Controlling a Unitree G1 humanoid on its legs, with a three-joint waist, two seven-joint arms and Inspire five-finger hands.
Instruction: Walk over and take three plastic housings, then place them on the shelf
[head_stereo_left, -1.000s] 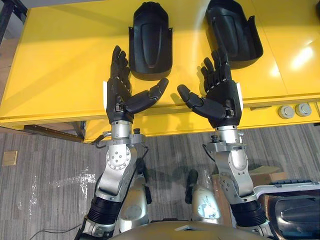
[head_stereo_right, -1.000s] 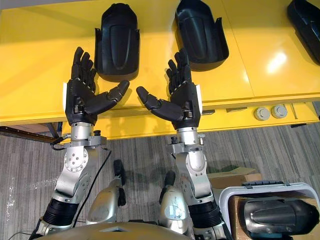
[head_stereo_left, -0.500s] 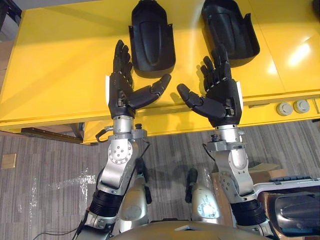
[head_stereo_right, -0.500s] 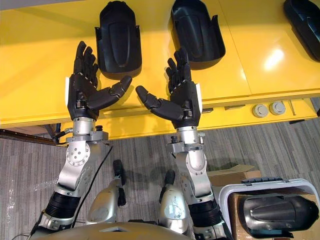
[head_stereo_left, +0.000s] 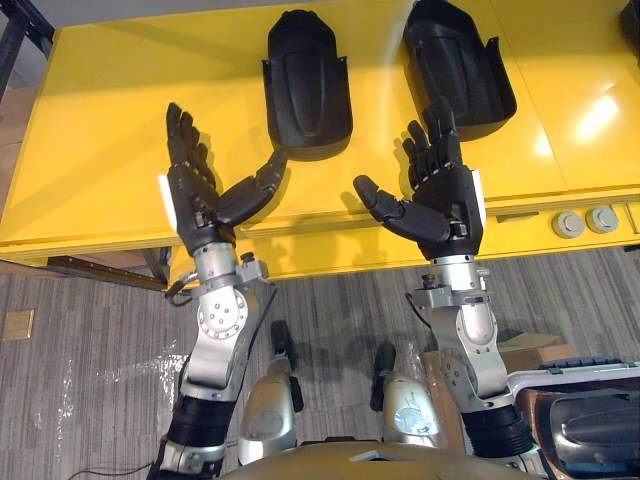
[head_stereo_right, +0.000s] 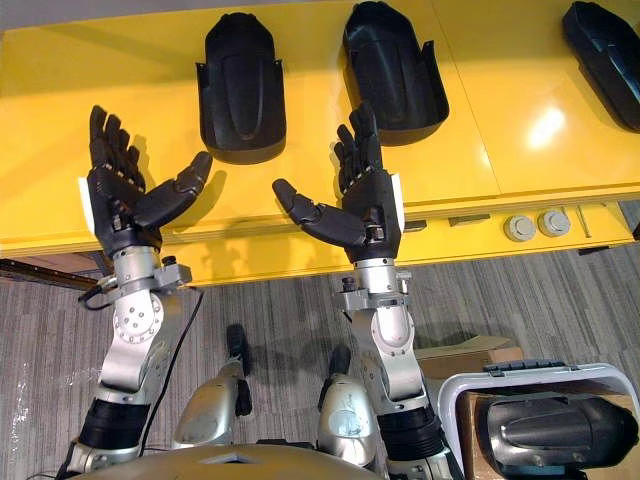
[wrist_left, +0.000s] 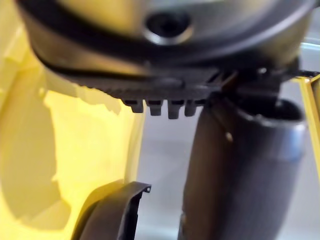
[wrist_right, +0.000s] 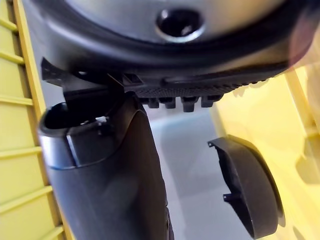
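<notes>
Here a yellow counter (head_stereo_left: 100, 120) is seen. Three black housings are laid on it, apart: the left housing (head_stereo_right: 240, 85), the middle housing (head_stereo_right: 393, 70), the right housing (head_stereo_right: 605, 60). The left hand (head_stereo_right: 115, 200) and right hand (head_stereo_right: 370, 205) are held spread, empty, over its near edge.

The worktop (head_stereo_left: 110, 110) is smooth and glossy, a painted-looking yellow surface that throws back a bright glare. The left housing (head_stereo_left: 305, 85), the middle housing (head_stereo_left: 460, 65) and the right housing (head_stereo_right: 605, 50) are black plastic, mostly matt with a faint sheen along their ridges. The left robot hand (head_stereo_left: 200, 195) and the right robot hand (head_stereo_left: 445, 195) look like dark matt plastic. The floor (head_stereo_left: 90, 350) is grey, streaked and dull. The bin (head_stereo_right: 450, 410) has a pale, smooth plastic rim.
</notes>
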